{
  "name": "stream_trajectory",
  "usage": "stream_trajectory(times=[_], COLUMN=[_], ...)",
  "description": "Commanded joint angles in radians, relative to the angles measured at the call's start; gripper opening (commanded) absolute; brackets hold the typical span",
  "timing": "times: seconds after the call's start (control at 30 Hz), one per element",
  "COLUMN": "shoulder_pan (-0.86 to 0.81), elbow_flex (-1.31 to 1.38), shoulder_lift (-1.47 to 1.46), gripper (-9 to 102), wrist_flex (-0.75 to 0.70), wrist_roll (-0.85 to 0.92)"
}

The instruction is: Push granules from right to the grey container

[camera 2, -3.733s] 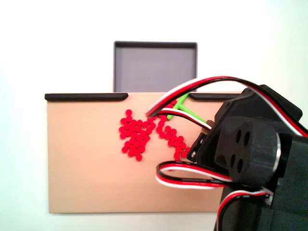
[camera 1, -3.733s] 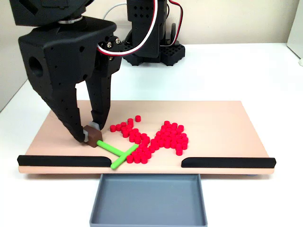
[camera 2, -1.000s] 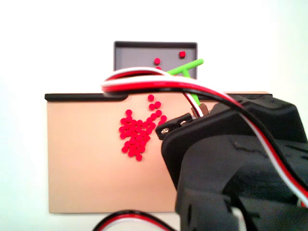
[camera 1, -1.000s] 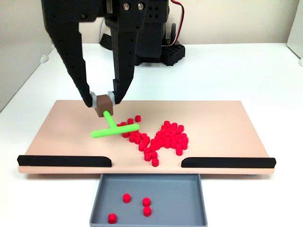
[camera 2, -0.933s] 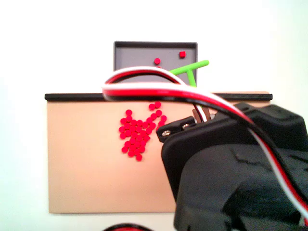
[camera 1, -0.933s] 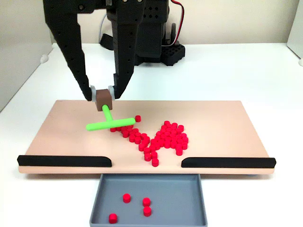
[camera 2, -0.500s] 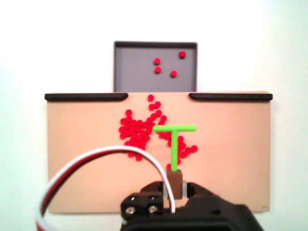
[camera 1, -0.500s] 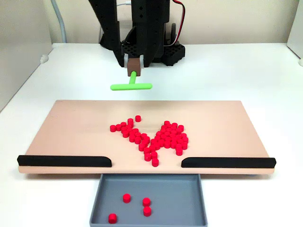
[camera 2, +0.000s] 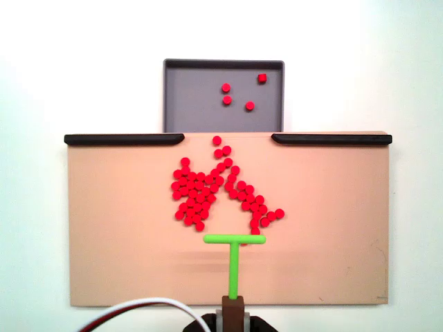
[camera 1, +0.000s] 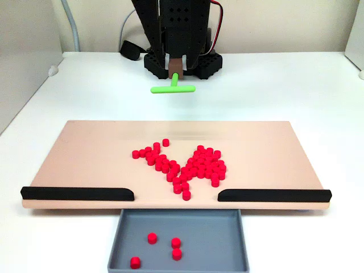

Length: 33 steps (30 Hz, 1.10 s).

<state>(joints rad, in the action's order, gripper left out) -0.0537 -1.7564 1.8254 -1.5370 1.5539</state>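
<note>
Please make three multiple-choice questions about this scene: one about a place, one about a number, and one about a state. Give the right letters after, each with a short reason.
1. Where do most of the granules lie?
A. on the tan board
B. in the grey container
C. on the white table

2. How many granules are inside the grey container?
A. none
B. four
C. ten

3. What is the gripper doing?
A. it is open and holds nothing
B. it holds the green T-shaped stick by its brown end block
C. it presses the stick onto the board

Answers:
1. A, the red cluster sits on the tan board, between and behind the two black strips.
2. B, both fixed views show four red pellets in the tray.
3. B, the green T-shaped stick hangs from the gripper, lifted above the rear part of the board.
</note>
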Motion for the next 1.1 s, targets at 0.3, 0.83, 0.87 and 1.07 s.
stream_trajectory(times=[0.3,0.83,0.87,1.07], shoulder_pan=[0.011,0.002,0.002,0.002], elbow_flex=[0.005,0.012,0.012,0.006], shoulder_lift=[0.005,0.006,0.014,0.032], gripper=[0,0,0,0], wrist_flex=[0.005,0.005,0.005,0.002], wrist_roll=[-0.031,-0.043,-0.043,-0.026])
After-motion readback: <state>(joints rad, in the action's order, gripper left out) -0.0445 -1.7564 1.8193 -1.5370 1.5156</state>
